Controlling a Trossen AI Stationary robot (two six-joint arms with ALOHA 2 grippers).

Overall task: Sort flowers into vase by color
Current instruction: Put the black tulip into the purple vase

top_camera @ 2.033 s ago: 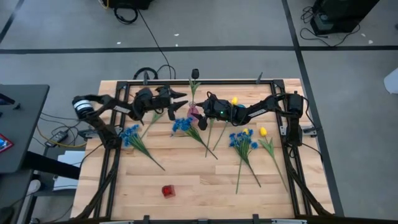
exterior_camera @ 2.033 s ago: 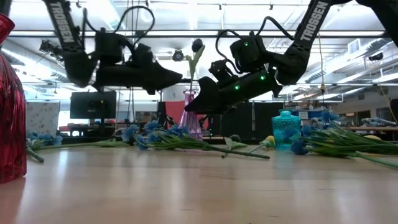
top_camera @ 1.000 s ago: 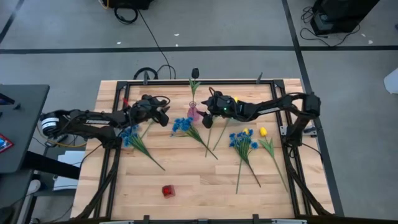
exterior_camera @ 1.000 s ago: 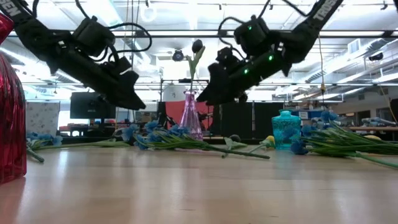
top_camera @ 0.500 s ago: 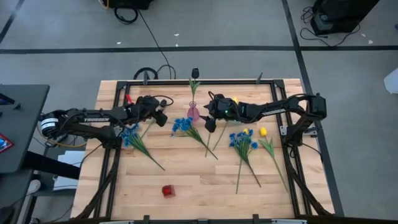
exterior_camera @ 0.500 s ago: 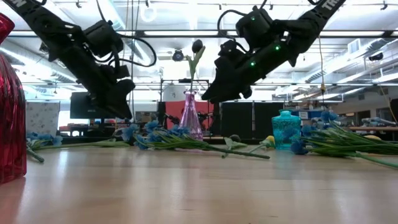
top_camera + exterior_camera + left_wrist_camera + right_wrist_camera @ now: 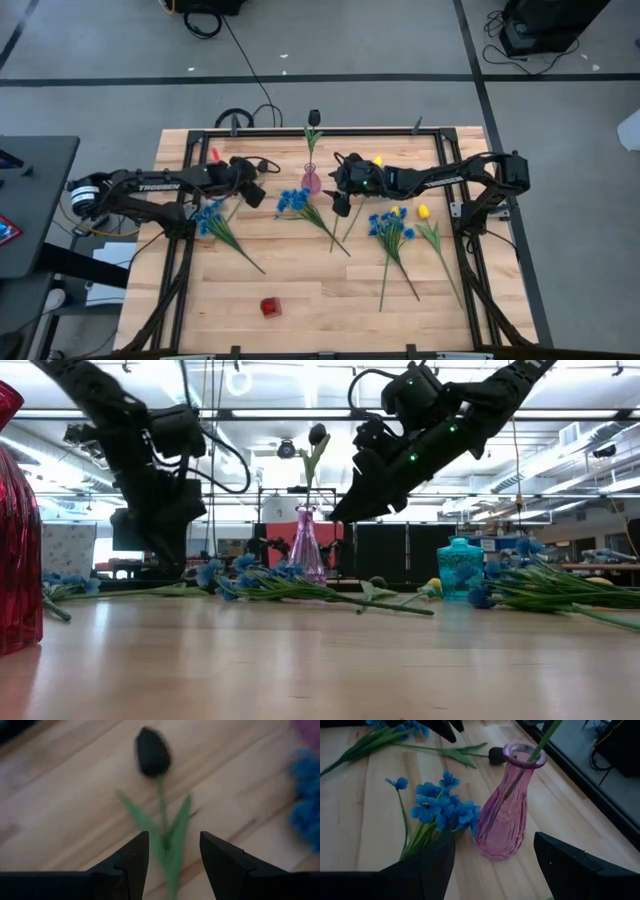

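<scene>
A dark tulip lies flat on the table, head (image 7: 152, 757) away from my left gripper (image 7: 174, 857). That gripper is open, points down over it, and its fingers stand either side of the leafy stem (image 7: 170, 845) without touching. It shows in the high view as my left gripper (image 7: 252, 192). A pink vase (image 7: 507, 810) stands upright with one dark tulip (image 7: 314, 120) stuck in its mouth. My right gripper (image 7: 492, 865) is open and hovers beside that vase, above a blue bunch (image 7: 445, 807) lying on the wood. The pink vase (image 7: 312, 182) sits between both grippers.
More blue bunches (image 7: 208, 215) (image 7: 388, 222) and yellow tulips (image 7: 423, 211) (image 7: 377, 160) lie on the table. A red vase (image 7: 268, 306) stands near the front edge, and a teal vase (image 7: 460, 568) stands toward the right. Bare wood lies in the middle and at the front.
My left gripper has tipped from nearly level to pointing down and has sunk toward the dark tulip on the table. My right gripper has risen a little beside the pink vase. No flower or vase has moved.
</scene>
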